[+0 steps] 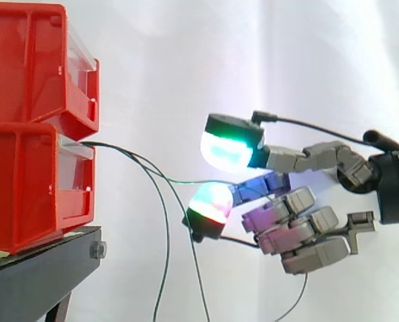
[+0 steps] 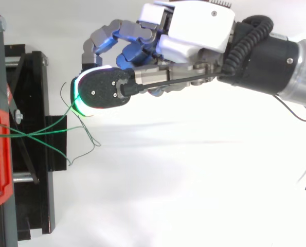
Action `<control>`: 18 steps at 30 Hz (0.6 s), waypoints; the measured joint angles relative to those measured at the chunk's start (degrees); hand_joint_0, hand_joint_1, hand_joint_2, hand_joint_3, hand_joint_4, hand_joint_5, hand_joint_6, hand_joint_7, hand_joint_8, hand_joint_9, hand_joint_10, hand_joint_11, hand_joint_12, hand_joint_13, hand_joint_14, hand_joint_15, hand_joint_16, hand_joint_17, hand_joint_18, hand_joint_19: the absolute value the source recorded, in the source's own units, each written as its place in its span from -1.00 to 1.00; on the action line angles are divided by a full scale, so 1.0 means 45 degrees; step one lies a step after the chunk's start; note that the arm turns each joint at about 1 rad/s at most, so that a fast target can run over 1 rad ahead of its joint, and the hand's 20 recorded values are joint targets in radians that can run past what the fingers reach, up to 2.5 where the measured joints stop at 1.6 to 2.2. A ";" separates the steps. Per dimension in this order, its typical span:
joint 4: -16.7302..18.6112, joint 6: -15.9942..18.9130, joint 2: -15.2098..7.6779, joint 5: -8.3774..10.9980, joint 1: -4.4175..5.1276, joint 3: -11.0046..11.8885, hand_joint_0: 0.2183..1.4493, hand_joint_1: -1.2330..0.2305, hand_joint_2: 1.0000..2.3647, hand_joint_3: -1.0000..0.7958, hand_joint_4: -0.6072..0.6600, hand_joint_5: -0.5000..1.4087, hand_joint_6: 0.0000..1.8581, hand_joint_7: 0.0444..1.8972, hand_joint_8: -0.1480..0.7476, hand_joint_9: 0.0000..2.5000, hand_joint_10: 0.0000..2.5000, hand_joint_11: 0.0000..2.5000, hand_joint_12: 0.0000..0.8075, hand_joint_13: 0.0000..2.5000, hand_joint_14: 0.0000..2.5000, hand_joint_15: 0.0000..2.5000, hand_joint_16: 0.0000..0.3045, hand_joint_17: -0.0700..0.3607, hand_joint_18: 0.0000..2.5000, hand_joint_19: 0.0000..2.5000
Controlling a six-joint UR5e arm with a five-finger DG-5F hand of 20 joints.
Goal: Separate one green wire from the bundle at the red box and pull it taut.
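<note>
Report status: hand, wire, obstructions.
Hand at thin green wire, grip unconfirmed. Wire from red plastic box not yet taut. Other green wires hang loose nearby.

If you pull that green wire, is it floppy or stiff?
Probably floppy: the loose wires droop in long curves from the red bin. Likely very light, since it looks so thin. The green wire running to the hand lies straighter, so it may pull taut easily.

I log a black stand at 7 o'clock in side view, bolt on its edge; white curtain toward 12 o'clock.
</note>
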 measured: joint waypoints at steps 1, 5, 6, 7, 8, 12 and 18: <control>0.0021 0.0033 -0.0069 -0.0007 -0.0007 0.0003 -0.39 0.04 -0.99 -0.35 0.19 -0.66 -0.02 0.01 0.01 -0.33 1.00 0.08 -0.14 -0.15 1.00 -0.08 -0.74 -0.26 0.26 0.45; 0.0160 0.0163 -0.0250 0.0030 -0.0025 0.0023 -0.38 0.01 -0.99 -0.34 0.20 -0.66 -0.02 0.02 0.01 -0.33 1.00 0.09 -0.14 -0.15 1.00 -0.08 -0.73 -0.25 0.26 0.44; 0.0178 0.0185 -0.0272 0.0025 -0.0030 0.0049 -0.38 0.01 -0.99 -0.34 0.19 -0.66 -0.02 0.01 0.02 -0.33 1.00 0.10 -0.14 -0.15 1.00 -0.08 -0.74 -0.26 0.26 0.45; 0.0183 0.0196 -0.0281 0.0018 -0.0035 0.0080 -0.39 -0.02 -0.99 -0.33 0.20 -0.66 -0.02 0.01 0.01 -0.33 1.00 0.09 -0.14 -0.15 1.00 -0.08 -0.74 -0.26 0.26 0.45; 0.0182 0.0209 -0.0290 0.0002 -0.0047 0.0128 -0.39 -0.03 -0.99 -0.33 0.20 -0.66 -0.02 0.02 0.01 -0.33 1.00 0.10 -0.14 -0.15 1.00 -0.08 -0.74 -0.26 0.26 0.44; 0.0178 0.0222 -0.0297 -0.0037 -0.0081 0.0233 -0.40 -0.05 -0.99 -0.35 0.21 -0.66 -0.02 0.03 0.01 -0.33 1.00 0.11 -0.13 -0.15 1.00 -0.06 -0.73 -0.25 0.26 0.44; 0.0228 0.0260 -0.0432 -0.0066 -0.0108 0.0243 -0.39 -0.09 -0.99 -0.32 0.20 -0.66 -0.02 0.03 0.01 -0.33 1.00 0.11 -0.13 -0.16 1.00 -0.06 -0.73 -0.25 0.26 0.44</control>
